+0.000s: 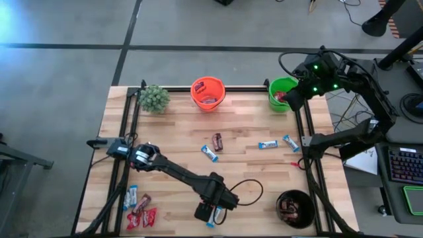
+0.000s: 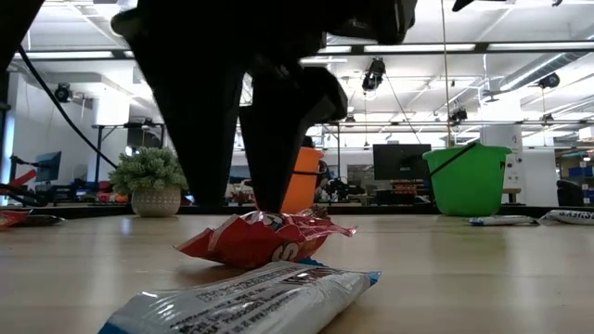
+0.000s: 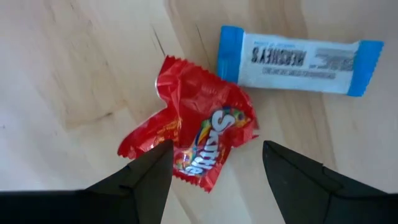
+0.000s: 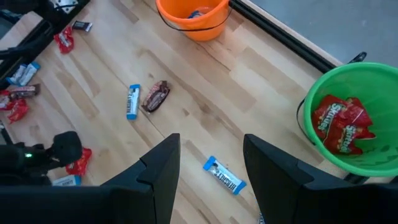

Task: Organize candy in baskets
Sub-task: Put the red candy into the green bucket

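At the lower middle of the high view, the left gripper (image 3: pixel 214 168) hangs open over a red candy (image 3: pixel 198 134) beside a blue bar (image 3: pixel 298 60); light, crinkly and slippery, it is probably best pinched across its fuller middle.

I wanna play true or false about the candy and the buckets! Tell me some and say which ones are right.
1. The green basket has red candy in it. True.
2. The left gripper is squeezing a blue candy. False: it is open over a red candy.
3. The orange basket stands between the plant and the green basket. True.
4. The black basket is empty. False: dark brown candy lies inside.
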### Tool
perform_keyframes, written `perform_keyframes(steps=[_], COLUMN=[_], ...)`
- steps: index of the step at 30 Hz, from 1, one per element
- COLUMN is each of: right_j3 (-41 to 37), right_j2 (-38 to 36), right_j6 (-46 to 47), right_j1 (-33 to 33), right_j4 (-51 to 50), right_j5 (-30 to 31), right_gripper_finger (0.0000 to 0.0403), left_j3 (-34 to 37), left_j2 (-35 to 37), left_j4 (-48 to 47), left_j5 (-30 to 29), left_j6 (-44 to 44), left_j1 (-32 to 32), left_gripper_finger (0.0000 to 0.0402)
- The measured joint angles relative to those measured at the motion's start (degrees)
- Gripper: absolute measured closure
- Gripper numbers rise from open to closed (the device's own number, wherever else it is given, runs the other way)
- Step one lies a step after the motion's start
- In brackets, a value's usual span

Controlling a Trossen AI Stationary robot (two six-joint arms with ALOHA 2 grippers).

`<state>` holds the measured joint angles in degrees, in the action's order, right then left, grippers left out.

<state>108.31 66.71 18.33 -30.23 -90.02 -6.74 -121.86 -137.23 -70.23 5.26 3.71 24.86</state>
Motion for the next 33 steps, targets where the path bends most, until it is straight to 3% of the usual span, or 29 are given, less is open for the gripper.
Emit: perform_keyframes(steps=[17,22,30,33], right_j3=[0.0,0.0,0.0,0.0], right_j2=[0.08,0.08,0.08,0.08], right_j6=[1.12,0.59,0.58,0.58], right_j1=[0.0,0.01,-0.01,0.01], right_j4=[0.0,0.0,0.0,0.0], right_j5=[-1.37,-1.34,-1.3,-1.25], right_gripper_finger=[0.0236,0.0236,0.0236,0.0236], left_j3=[7.79,7.23,3.67,1.49], left_j2=[0.46,0.31,-0.2,-0.33], left_j4=[6.78,5.59,2.4,-0.02], left_j5=[-0.65,-0.73,-0.27,-2.0], left_j6=[2.83,3.03,2.98,2.6], left_j1=[-0.07,-0.15,-0.18,-0.17], left_gripper_finger=[0.0182,0.0239,0.0383,0.039])
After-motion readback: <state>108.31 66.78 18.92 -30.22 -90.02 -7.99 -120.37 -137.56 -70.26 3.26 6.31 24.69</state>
